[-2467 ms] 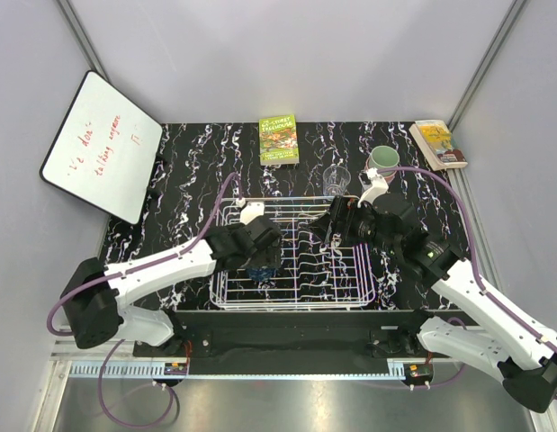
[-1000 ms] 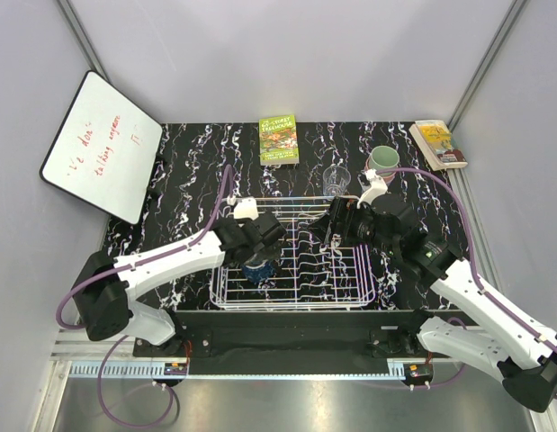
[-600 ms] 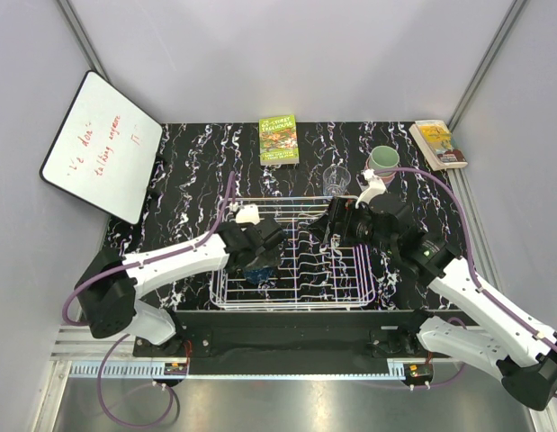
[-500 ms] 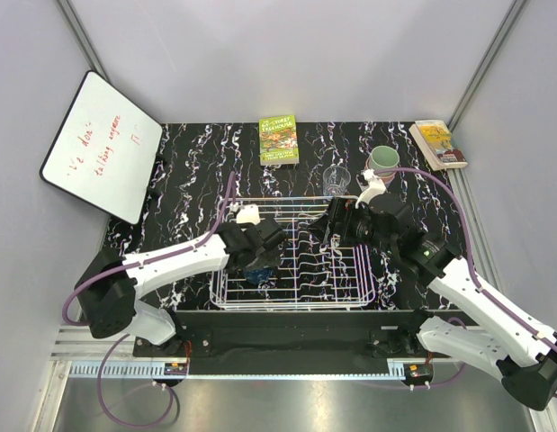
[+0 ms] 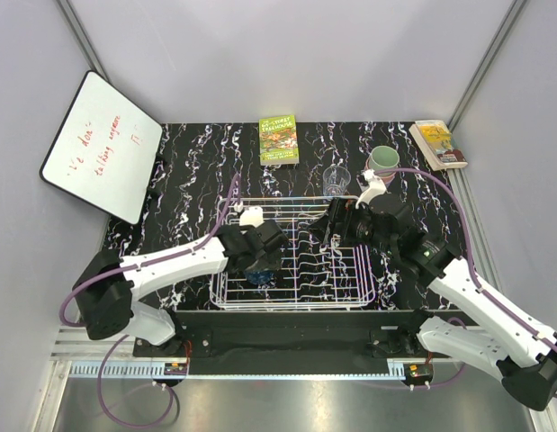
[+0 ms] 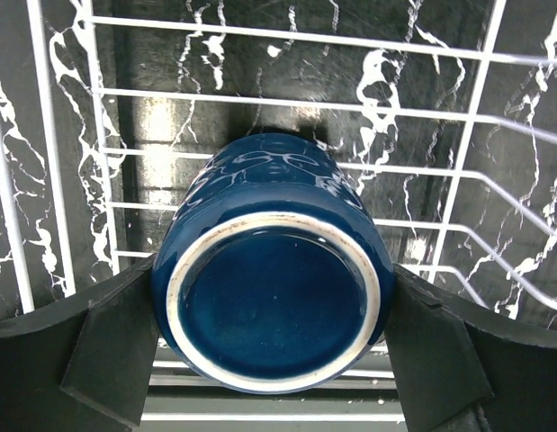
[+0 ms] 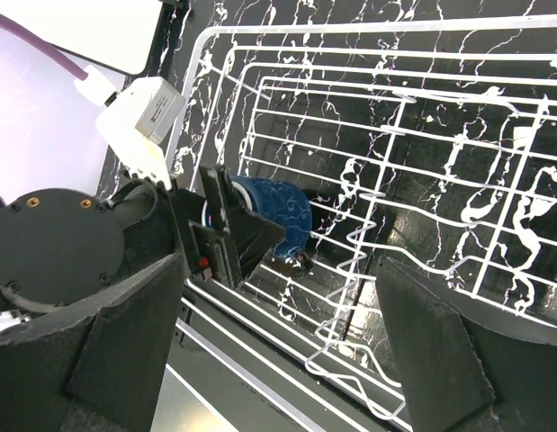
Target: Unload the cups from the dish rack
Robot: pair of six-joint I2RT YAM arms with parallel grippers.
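Inside the dish rack [image 5: 336, 270], we see the left fingers [image 6: 107, 346] clamping the dark blue cup [image 6: 274, 288] — the right fingers [image 7: 125, 342], spread wide, hover over the rack.

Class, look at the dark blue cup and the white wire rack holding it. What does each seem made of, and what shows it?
The dark blue cup looks like glazed ceramic: glossy sides, pale bare ring round its base. The white wire dish rack is likely coated metal: thin, straight, evenly white rods; plastic is possible.
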